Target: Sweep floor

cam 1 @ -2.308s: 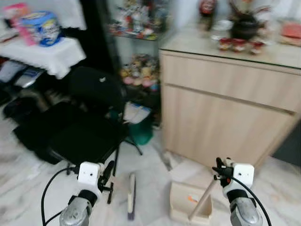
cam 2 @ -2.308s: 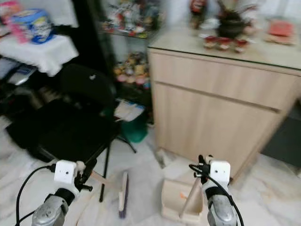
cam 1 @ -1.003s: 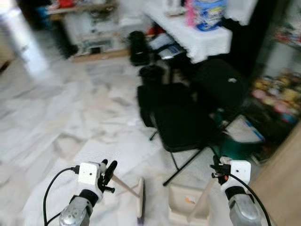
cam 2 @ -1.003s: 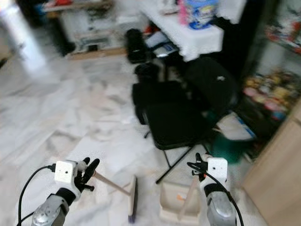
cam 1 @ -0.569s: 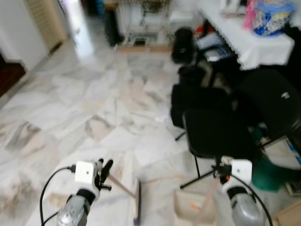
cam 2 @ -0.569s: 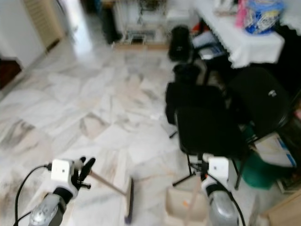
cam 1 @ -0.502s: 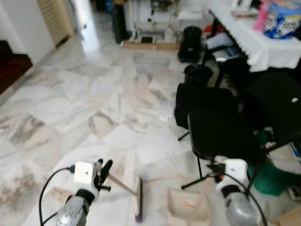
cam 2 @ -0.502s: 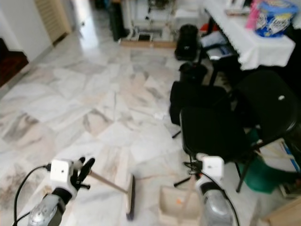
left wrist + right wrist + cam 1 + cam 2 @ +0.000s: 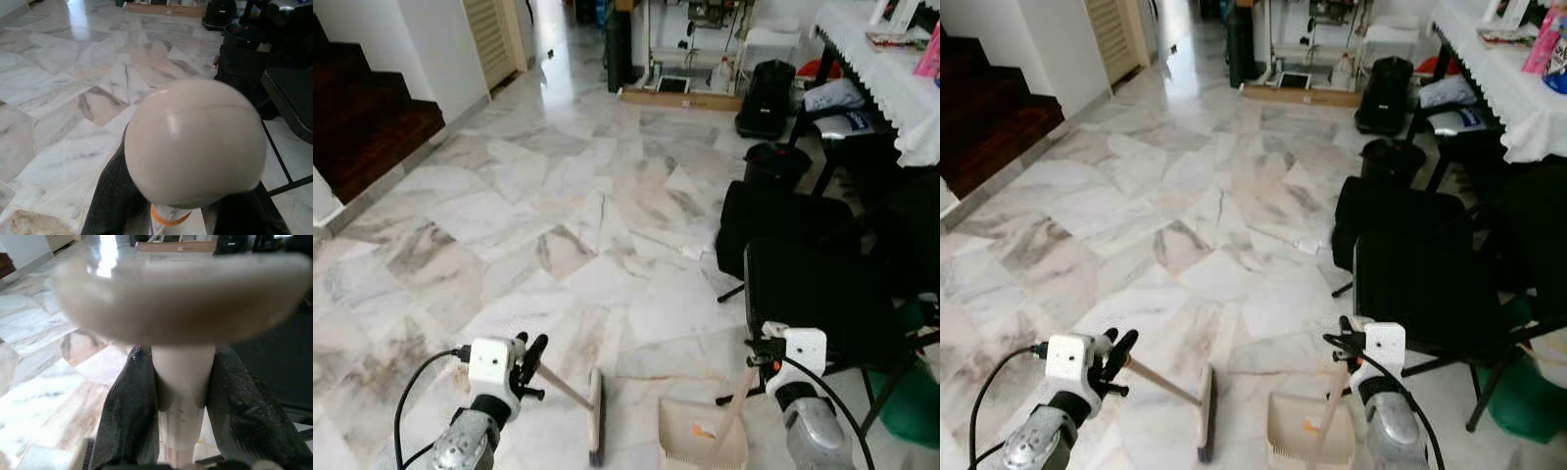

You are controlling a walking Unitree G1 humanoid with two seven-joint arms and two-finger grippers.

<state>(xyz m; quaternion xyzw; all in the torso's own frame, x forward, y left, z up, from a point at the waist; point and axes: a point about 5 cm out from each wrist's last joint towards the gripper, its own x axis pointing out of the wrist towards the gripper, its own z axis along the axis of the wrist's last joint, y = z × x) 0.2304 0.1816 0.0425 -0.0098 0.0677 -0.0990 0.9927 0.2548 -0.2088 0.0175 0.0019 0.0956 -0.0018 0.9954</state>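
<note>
Marble floor stretches ahead of the robot, pale veined tiles running from a dark staircase on its left to a cluttered area on its right. The left claw is clenched on the upper end of a broom handle; the left wrist view shows the rounded cream knob of that handle sitting just above the black fingers, which close around the shaft below it. Gripping so near the top lets the stick slant down and inward, so that the broom head rests on the tile between the two arms.

The right claw is clenched likewise on the upright handle of a beige dustpan, its fingers pressing both sides of the shaft just under the wide end cap. The pan sits flat on the floor just beside the broom head, mouth facing forward, and a small orange scrap lies inside. Holding the tools side by side like this would keep the pan close by for swept dirt.

A black folding chair stands near the right arm, with black bags further back and a worktop with a white lace cloth at the far right. A small white bit of litter lies on the open tiles well apart from the broom, and it looks like a likely target.
</note>
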